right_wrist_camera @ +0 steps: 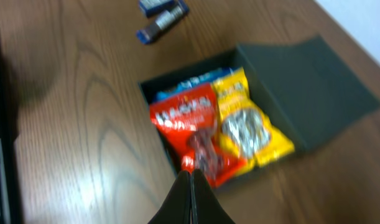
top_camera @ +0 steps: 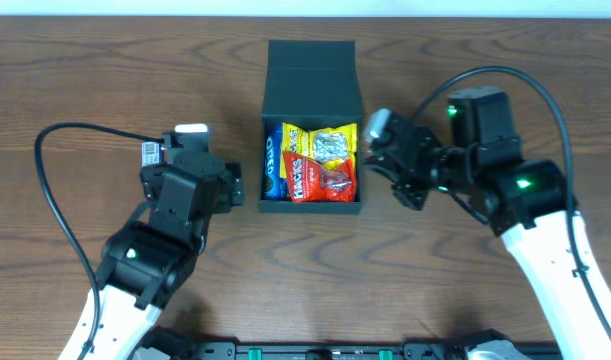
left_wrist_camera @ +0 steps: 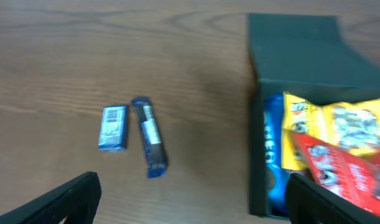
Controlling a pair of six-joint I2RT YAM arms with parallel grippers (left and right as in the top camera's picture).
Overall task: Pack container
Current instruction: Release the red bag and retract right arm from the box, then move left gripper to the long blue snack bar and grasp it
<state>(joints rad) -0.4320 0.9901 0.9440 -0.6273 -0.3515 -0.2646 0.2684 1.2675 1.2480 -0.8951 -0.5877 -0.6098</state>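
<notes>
I get even, fairly bright light, soft shadows; overhead is sharp, both wrist views blur, smearing the container edges.

- Your left arm comes in from 7 o'clock in the overhead view and bends at the wrist.
- Your left gripper points toward 12 o'clock. Its fingers stand wide apart, one at each lower corner of the left wrist view.
- Your right arm comes in from 5 o'clock and folds back toward the middle.
- Your right gripper points toward 9 o'clock. Its fingers are pressed together into one dark wedge at 6 o'clock of the right wrist view.
</notes>
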